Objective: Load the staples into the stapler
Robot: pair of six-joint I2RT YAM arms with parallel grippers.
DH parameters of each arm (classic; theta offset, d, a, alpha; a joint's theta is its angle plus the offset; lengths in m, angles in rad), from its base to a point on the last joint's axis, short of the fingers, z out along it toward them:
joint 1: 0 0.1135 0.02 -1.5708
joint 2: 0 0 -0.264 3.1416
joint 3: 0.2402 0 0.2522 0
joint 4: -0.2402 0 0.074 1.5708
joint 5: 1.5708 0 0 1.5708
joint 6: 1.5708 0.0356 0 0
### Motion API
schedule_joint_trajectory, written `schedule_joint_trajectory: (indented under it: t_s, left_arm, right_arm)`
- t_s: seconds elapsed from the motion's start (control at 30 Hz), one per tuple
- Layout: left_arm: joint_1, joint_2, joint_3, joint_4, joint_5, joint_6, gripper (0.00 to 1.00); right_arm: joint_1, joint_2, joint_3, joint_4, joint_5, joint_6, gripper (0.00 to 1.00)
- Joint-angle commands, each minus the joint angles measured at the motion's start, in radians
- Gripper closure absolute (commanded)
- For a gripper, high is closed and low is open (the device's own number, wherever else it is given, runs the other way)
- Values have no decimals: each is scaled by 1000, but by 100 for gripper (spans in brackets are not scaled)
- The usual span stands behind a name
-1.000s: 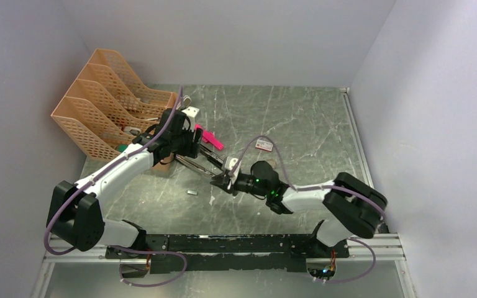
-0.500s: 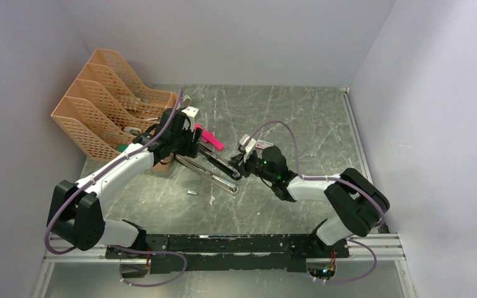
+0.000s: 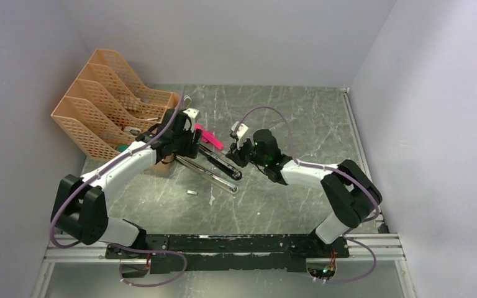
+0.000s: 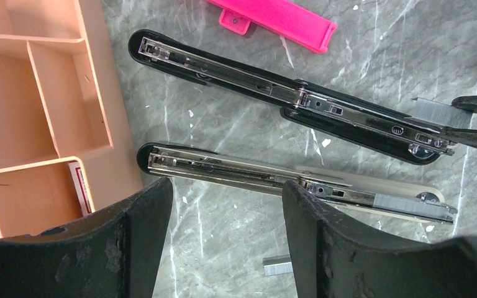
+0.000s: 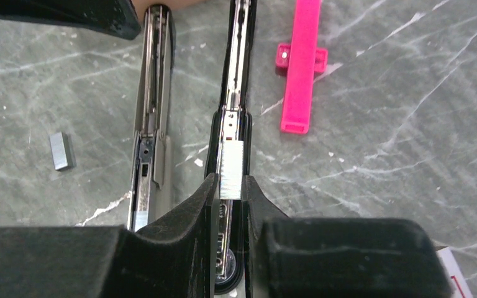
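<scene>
Top: right end effector point(image 3: 241, 152) has swung from the near tip up to the stapler's point(image 3: 217, 162) far black half.
Left wrist: left end effector point(image 4: 227, 186) gapes, holding nothing, above the stapler on the table point(image 4: 223, 133).
Right wrist: staples point(image 5: 231, 171) pinched directly over the stapler. Seating comes next, I judge.

Black stapler point(image 4: 273, 87), silvery staples point(image 5: 231, 171), pink plastic piece point(image 5: 301, 68).

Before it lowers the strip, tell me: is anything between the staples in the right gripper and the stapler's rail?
Nothing visible. The right gripper holds the staples right over the stapler, whose rail lies open; the pink piece lies off to one side, clear of the rail.
</scene>
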Motion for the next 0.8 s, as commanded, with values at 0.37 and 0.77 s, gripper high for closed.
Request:
schedule_joint_trajectory:
  t_s: [0.37, 0.77]
  left_arm:
    - [6, 51, -3, 23, -12, 20, 31]
    - [6, 56, -10, 25, -14, 24, 30]
  right_arm:
    - [15, 62, 90, -163, 30, 12, 100]
    - [29, 105, 101, -159, 49, 17, 100]
